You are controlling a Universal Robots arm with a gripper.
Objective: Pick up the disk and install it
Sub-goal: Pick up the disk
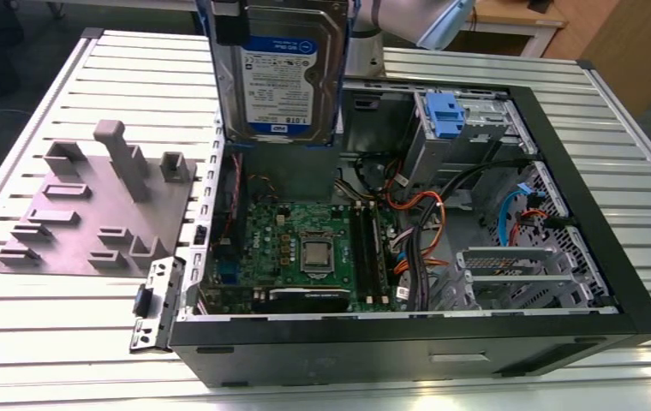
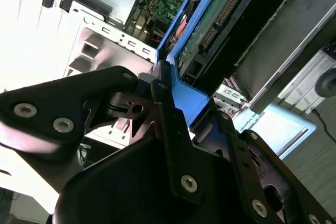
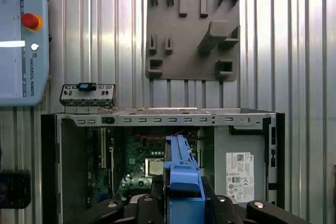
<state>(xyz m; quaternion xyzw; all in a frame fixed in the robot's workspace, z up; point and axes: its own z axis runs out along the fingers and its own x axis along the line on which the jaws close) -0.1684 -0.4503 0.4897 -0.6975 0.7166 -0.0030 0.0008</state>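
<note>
The disk [image 1: 280, 73] is a silver hard drive with a white-and-blue label, framed by a blue carrier. It hangs upright in the air over the rear part of the open computer case [image 1: 606, 257], above the motherboard [image 1: 302, 248]. In both wrist views my gripper [image 2: 186, 98] [image 3: 184, 195] is shut on the carrier's blue end [image 3: 184, 179], one black finger [image 2: 165, 85] on each side. The second wrist view looks along the drive's green circuit-board underside [image 2: 220, 9].
A grey fixture plate [image 1: 92, 214] [image 3: 191, 30] with raised blocks lies on the slatted table beside the case. A blue-tabbed carrier [image 1: 445, 116] sits in the drive bay. A grey power supply box [image 3: 239, 166], a loose bracket [image 3: 86, 94] and a teach pendant [image 3: 21, 40] are nearby.
</note>
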